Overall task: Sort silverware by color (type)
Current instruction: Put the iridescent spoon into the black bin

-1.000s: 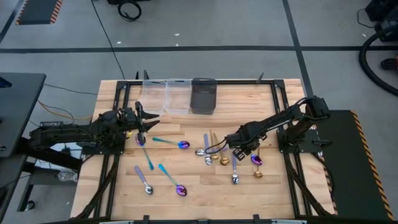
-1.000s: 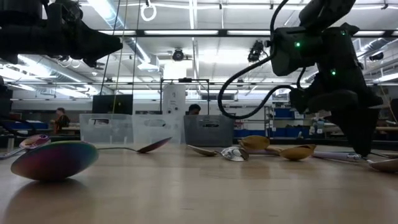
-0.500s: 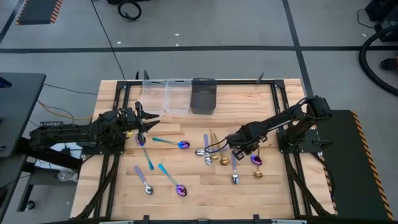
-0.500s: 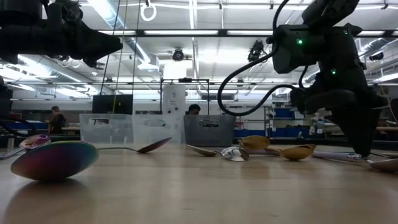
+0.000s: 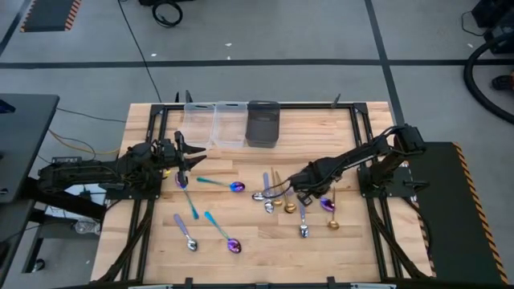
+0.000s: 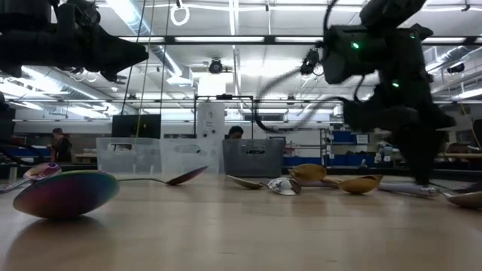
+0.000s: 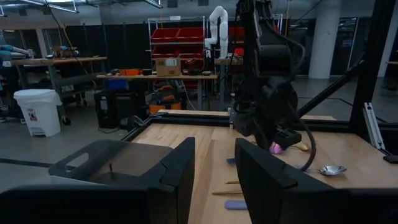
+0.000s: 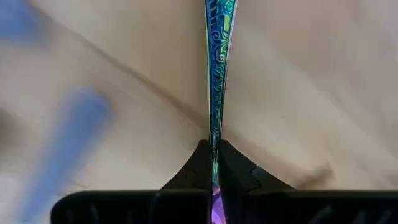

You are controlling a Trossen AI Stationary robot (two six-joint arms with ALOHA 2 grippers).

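Since a second ago the right tool (image 5: 307, 190) has pulled slightly toward 9 o'clock; left arm and all loose spoons unchanged.

High view: right tool sits right of surface centre, over the cluster of spoons. Left tool (image 5: 191, 156) waits at the 9 o'clock side of the surface (image 5: 241, 233), fingers part open, empty. Three bins at 12 o'clock: two clear (image 5: 215, 124), one dark (image 5: 263, 123). Loose spoons: a teal one (image 5: 221, 185) just left of centre, a lilac-handled one (image 5: 185, 233) and another teal one (image 5: 222, 234) at 7 o'clock, gold ones (image 5: 277, 193) in the cluster by the right tool, a purple bowl (image 5: 327, 204) at its 4 o'clock.

Low view: right arm (image 6: 392, 83) motion-blurred, tip low near the surface. Big iridescent bowl (image 6: 66, 193) close to the lens at 8 o'clock; gold and silver bowls (image 6: 331, 179) lie mid-surface, bins behind.

Left wrist view: own fingers (image 7: 177, 180) apart, nothing between them; right arm ahead with a purple bowl (image 7: 277, 147) at its tip.

Right wrist view: tool (image 8: 212, 163) pinched narrow on the handle of a teal spoon (image 8: 216, 68), handle running straight away from the fingers.

Judgement: step is pick-up of one teal spoon, grasp made, no lift yet. Next: clear the cluster, carry to 12 o'clock, choose a bin. Risks: thin handle could pivot in the pinch; neighbouring gold and lilac spoons lie close and could get dragged.
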